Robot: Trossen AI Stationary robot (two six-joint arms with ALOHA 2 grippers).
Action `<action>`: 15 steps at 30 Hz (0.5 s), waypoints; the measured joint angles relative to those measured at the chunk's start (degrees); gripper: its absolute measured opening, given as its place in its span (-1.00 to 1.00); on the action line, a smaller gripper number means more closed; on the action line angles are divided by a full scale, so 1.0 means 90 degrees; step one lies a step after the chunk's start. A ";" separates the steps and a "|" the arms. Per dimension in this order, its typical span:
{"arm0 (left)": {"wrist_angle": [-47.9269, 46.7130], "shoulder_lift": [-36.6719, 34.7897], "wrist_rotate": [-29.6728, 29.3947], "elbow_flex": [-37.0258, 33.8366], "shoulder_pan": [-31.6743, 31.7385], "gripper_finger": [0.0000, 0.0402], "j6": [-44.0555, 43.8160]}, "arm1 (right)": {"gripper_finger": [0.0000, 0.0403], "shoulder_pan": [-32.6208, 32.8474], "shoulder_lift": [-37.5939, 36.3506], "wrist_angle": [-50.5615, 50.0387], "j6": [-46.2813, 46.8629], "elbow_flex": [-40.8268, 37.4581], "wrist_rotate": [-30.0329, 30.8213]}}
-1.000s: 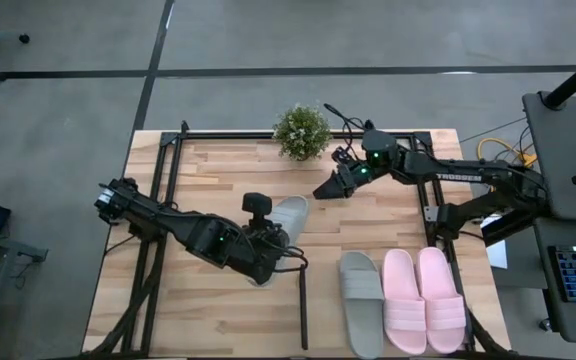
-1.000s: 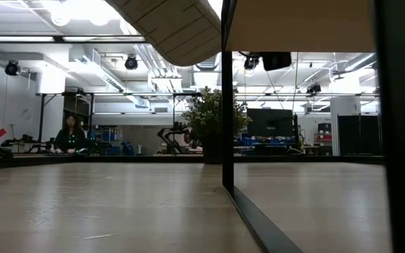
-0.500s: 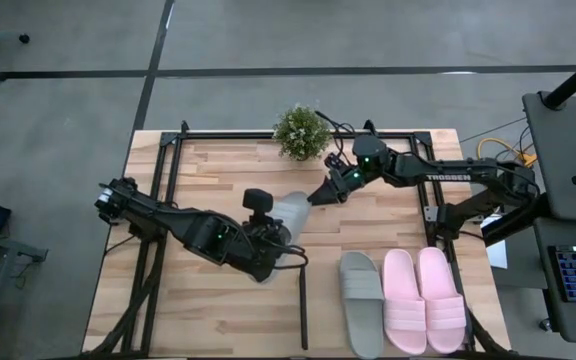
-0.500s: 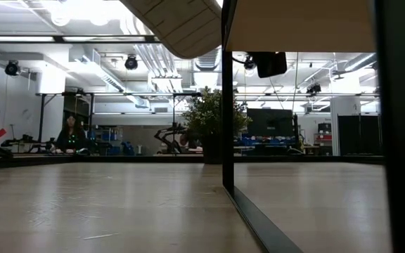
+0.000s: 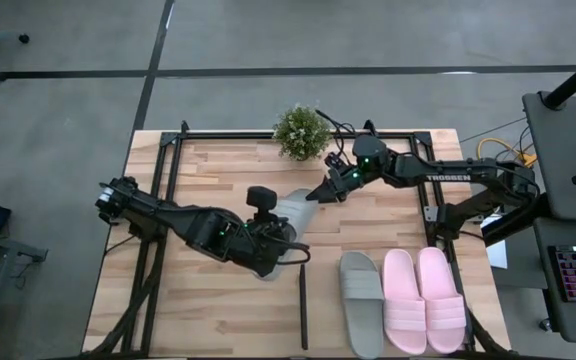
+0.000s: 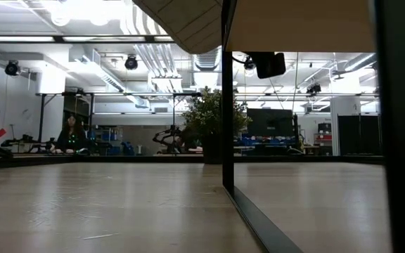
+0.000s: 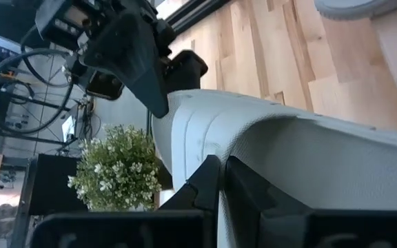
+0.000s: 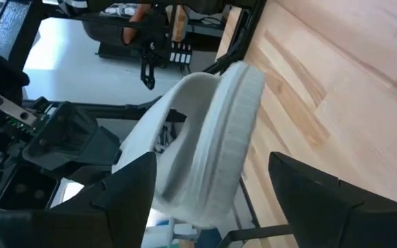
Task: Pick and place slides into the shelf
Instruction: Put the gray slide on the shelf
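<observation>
Wooden planks make up the big table (image 5: 208, 165), and black rails cross it; behind it the room is wide, with lights and desks far off. Largest of the moving things are the two dark arms. From the left edge the left arm stretches low across the table toward the middle, bent at the elbow; its left gripper (image 5: 280, 243) is pinched tight on the strap of a grey-green slide (image 5: 290, 212), and holds it up off the wood, probably so the other arm can take it. Reaching in long from the right side is the right arm, tipped down a little; its right gripper (image 5: 318, 193) has its fingers wide apart, one on each side of the far end of that same slide (image 8: 212, 131), not squeezing yet. In front of the left gripper, near the front edge, three more slides lie flat in a row: another grey-green slide (image 5: 362, 300) and a pink pair (image 5: 423, 298). Just past the right gripper stands a small plant (image 5: 301, 131).
</observation>
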 joint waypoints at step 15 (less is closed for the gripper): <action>0.0030 -0.0002 0.0002 0.0012 0.0041 -1.00 0.0083 | -0.31 0.0017 0.0000 0.0005 -0.0056 0.0000 0.0012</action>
